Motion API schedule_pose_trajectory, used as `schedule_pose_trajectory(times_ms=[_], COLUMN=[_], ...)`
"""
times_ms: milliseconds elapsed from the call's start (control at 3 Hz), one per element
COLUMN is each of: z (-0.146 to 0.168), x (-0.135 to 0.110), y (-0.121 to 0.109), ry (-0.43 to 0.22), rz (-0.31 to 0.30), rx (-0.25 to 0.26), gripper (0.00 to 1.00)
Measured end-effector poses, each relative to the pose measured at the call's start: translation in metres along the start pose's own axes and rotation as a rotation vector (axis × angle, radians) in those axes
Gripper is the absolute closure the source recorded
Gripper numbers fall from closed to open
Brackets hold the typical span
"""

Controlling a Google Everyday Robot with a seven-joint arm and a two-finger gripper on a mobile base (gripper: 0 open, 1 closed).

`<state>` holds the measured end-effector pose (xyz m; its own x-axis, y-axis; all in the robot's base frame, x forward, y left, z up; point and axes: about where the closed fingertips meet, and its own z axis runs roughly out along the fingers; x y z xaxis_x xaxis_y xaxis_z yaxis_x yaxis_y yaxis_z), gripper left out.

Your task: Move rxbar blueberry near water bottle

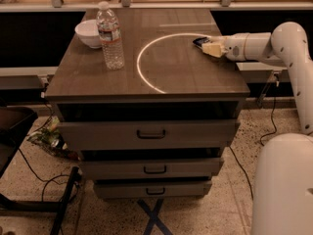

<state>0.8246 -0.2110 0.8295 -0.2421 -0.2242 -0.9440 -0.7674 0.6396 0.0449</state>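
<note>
The water bottle (110, 37) stands upright at the back left of the wooden table (146, 77); it is clear and ribbed, with a white cap and a white-and-red label. The rxbar blueberry (199, 41), a small dark flat bar, lies near the table's right edge at the back. My gripper (209, 48) reaches in from the right on the white arm (264, 45), low over the table and right at the bar, partly covering it. The bar is far to the right of the bottle.
A small white bowl (89, 32) sits just behind and left of the bottle. A bright ring of light (146, 62) marks the tabletop's middle. Drawers (149, 132) are below. The robot's white base (283, 185) is at lower right.
</note>
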Motion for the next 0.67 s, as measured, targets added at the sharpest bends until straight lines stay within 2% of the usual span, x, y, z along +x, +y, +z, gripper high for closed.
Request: schedule_pose_trajectory(times_ms=[333, 667], z=[0.0, -0.008], x=[0.0, -0.049], y=[0.0, 0.004], ry=[0.0, 0.039], rz=[0.0, -0.089], rx=[0.0, 0.075], gripper=[1.0, 0.82])
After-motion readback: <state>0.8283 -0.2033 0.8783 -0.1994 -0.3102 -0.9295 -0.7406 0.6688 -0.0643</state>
